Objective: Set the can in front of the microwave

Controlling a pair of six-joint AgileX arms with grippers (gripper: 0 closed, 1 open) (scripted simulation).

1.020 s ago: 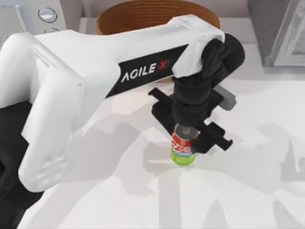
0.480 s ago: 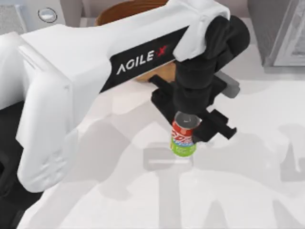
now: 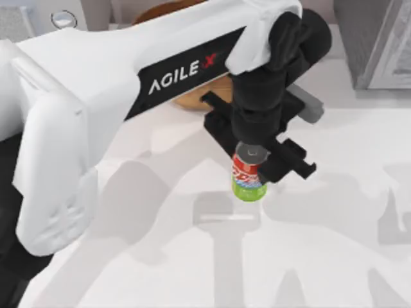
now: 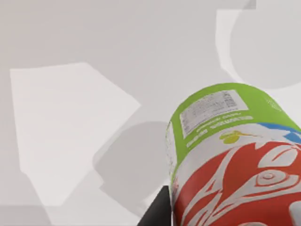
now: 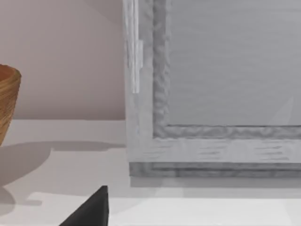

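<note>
Since the earlier top frames the left arm has swung toward the far edge of the table, and the can has travelled with it, a little farther from the near edge than half a second ago and well above its own shadow on the table (image 3: 334, 256).

Left arm: large white link crossing the top view from the left edge toward centre, black panel reading "AGILE X" with the X in red. Black wrist points down.

Grey box (image 3: 379, 42) with pale framed panel: far right corner; the right wrist view looks at its front (image 5: 211, 132).

Woven bowl (image 3: 199, 96): far edge, mostly hidden under the arm; its rim also shows in the right wrist view (image 5: 7, 101).

Microwave (image 3: 61, 19): far left corner, one silver dial visible.

Left hand (image 3: 252, 168): near table centre, fingers closed on the can's upper part, gripping from either side.

Can (image 3: 248, 179): upright, silver lid, red band with white lettering (not legible), lime-green base. Left wrist view shows its side (image 4: 235, 160), a small-print white label panel too fine to read, and clear table beneath it.

Right hand: a dark fingertip (image 5: 91, 209) in the right wrist view, near the grey box; cannot tell its state.
</note>
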